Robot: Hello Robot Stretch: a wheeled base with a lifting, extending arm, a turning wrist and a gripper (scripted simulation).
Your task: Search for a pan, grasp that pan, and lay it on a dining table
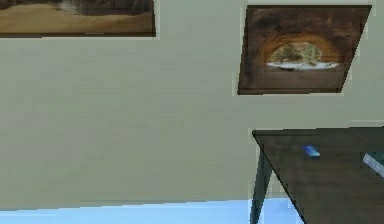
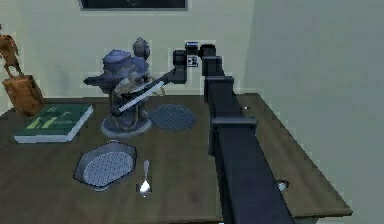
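On the desk (image 2: pixel 182 172) the pincer (image 2: pixel 130 97) lies against a blue statue (image 2: pixel 125 70), so I cannot tell whether it holds anything. A round grey dish (image 2: pixel 172 118) sits just beside it. What looks like the pan (image 2: pixel 108 163) lies nearer, well apart from the pincer, with a spoon (image 2: pixel 146 180) alongside.

Pictured with arm (image 2: pixel 236 140) reaching far out, gripper (image 2: pixel 124 103) turned toward the arm side view's left, thin fingers (image 2: pixel 141 92) slanting downward.
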